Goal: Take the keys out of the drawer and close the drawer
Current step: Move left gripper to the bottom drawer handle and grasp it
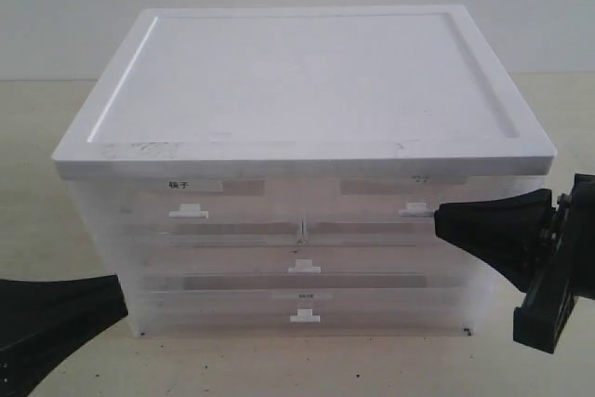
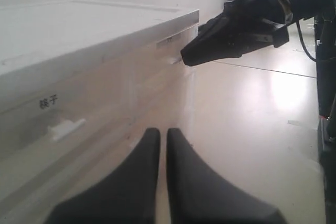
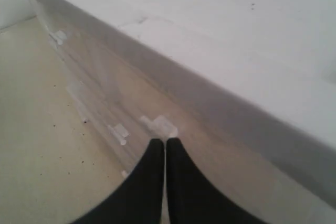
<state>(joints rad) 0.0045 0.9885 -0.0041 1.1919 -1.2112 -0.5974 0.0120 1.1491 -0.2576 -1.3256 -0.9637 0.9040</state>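
**Both jaws shut, drawer (image 1: 223, 265) pushed in**

Drawer sits flush in the middle tier of the translucent drawer cabinet (image 1: 279, 90) on the counter (image 1: 37, 183). Keys can't be made out through its front. Right jaws pressed together, tips at the handle (image 1: 416, 209) of the upper right half-width drawer (image 1: 372, 197), one tier above the drawer's centre handle (image 1: 304, 269). Left jaws pressed together, low off the cabinet's lower left corner, apart from the drawer.
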